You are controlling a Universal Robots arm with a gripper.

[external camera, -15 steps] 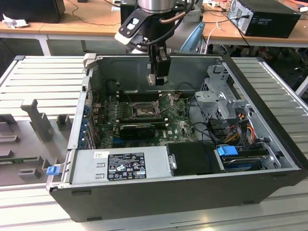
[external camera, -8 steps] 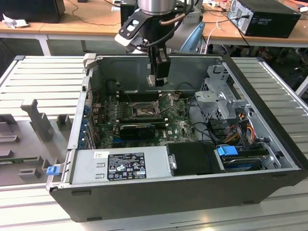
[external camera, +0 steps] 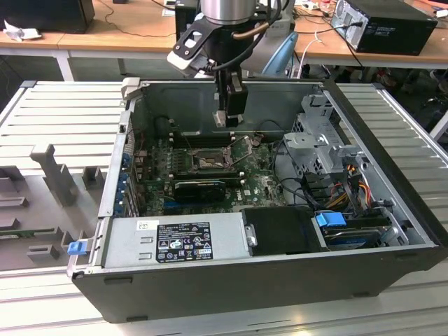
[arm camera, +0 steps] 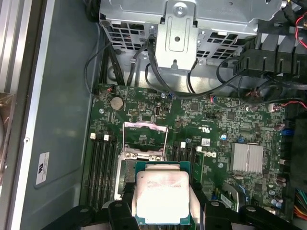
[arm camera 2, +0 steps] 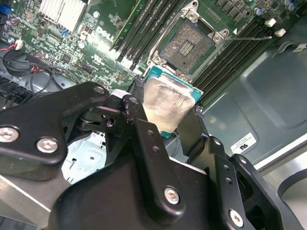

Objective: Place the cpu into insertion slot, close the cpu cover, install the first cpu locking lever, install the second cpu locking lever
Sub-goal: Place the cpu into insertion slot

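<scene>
My gripper [arm camera 2: 165, 108] is shut on the cpu [arm camera 2: 168, 100], a pale square chip on a green-edged base, pinched at two opposite edges by the black fingers [arm camera 2: 136, 103]. In the first wrist view the cpu [arm camera: 160, 191] hangs in my gripper [arm camera: 162, 197] just beside and above the insertion slot [arm camera: 136, 160]. The cpu cover [arm camera: 144, 139] stands swung open at the slot's far side. In the second wrist view the insertion slot [arm camera 2: 189, 42] lies bare, brownish pin field showing, with a thin locking lever [arm camera 2: 254, 37] swung out beside it. In the exterior view my gripper [external camera: 228, 120] hovers over the insertion slot [external camera: 208, 162].
Black memory slots [arm camera: 103, 167] flank the socket on the green board [arm camera: 216, 120]. A drive cage [external camera: 318, 136] and cable bundles [external camera: 294, 175] crowd the exterior view's right side. The case walls [external camera: 280, 98] ring the board; a power supply [external camera: 175, 241] spans the near edge.
</scene>
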